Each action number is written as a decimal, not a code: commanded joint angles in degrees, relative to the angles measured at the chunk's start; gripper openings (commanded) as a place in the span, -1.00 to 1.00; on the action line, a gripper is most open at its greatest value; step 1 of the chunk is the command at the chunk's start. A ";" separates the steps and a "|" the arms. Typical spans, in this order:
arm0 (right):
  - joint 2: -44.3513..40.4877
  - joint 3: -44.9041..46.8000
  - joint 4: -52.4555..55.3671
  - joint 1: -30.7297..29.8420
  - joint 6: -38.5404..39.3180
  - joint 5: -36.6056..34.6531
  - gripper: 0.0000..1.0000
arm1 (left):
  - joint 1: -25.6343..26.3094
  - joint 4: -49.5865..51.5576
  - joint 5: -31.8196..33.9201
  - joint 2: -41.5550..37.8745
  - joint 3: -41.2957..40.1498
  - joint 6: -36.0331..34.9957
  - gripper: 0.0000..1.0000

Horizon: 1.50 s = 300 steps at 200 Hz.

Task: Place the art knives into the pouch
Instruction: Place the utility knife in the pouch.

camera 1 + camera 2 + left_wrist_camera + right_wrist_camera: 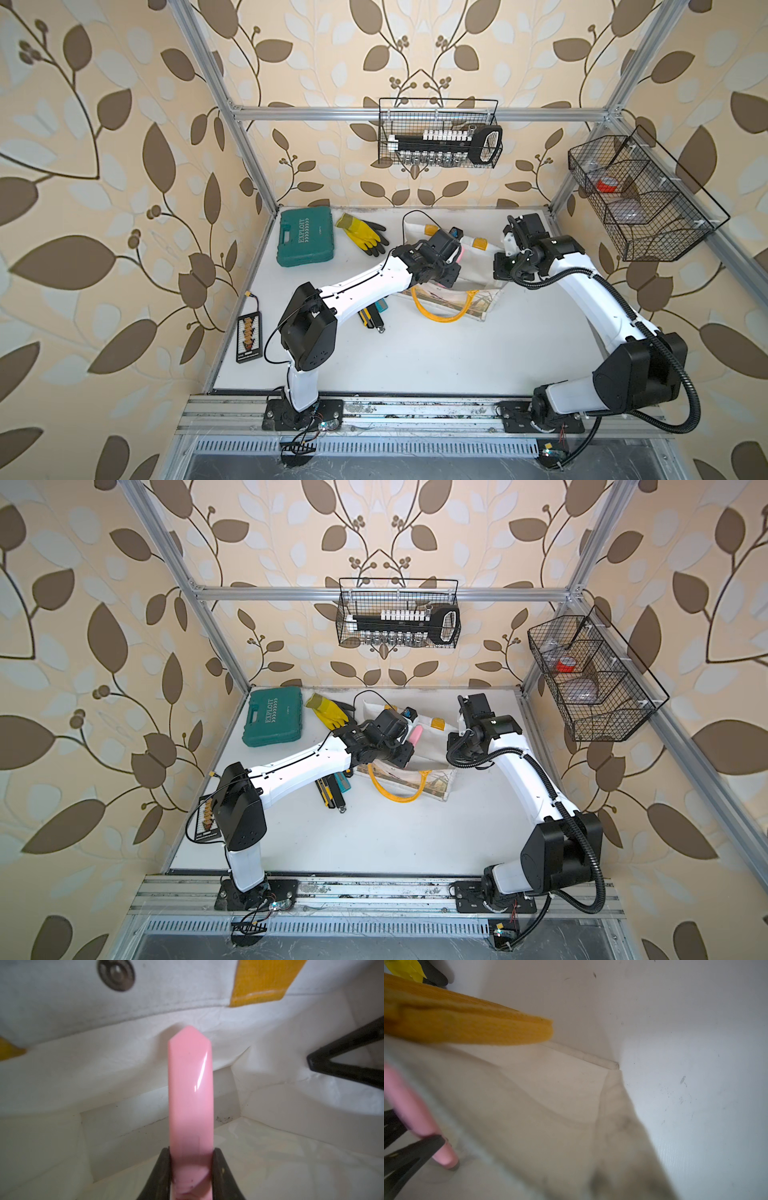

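White table (436, 353), leaf-papered walls (104, 166). At 12 o'clock the pouch (478, 266) lies open; inside, left gripper (191, 1154) clamps the knife (190, 1084); right gripper (503, 259) pinches its rim.

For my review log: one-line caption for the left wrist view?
Left gripper clamps the pink art knife, tip pointing into the open white pouch.

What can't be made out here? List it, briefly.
The art knife, gripped end: left wrist view, cut off by the frame edge and the left end effector.
The cutters: both top views, partly under the left arm.
The right end effector: what it pinches, hidden beneath it in top views.
The side basket: contents too small behind mesh.
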<state>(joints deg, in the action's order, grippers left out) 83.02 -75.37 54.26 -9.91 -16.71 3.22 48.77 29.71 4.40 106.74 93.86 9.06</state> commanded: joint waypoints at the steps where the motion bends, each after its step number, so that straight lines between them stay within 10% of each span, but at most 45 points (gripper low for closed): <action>1: 0.41 -0.81 1.33 -0.11 -0.08 0.06 -1.00 | -0.08 4.48 7.75 0.98 2.99 -3.37 -1.00; 49: -0.86 -0.68 2.05 0.41 0.34 -0.42 -1.00 | -3.88 16.58 6.70 9.45 13.29 -1.99 -1.00; 185: -1.31 -1.09 3.26 6.02 2.64 1.50 -1.00 | -12.76 20.61 13.62 9.77 6.86 -1.67 -1.00; 240: -1.30 -2.28 4.29 6.30 3.39 0.66 -1.00 | -12.77 20.73 12.37 9.89 8.63 -1.60 0.16; 300: -1.45 -2.41 4.52 6.37 3.13 1.08 -1.00 | -12.34 20.56 0.79 5.04 14.88 -1.50 0.46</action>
<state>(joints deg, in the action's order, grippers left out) 82.98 -75.77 56.14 -4.62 -14.26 6.63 37.98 48.31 10.66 117.91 104.38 7.03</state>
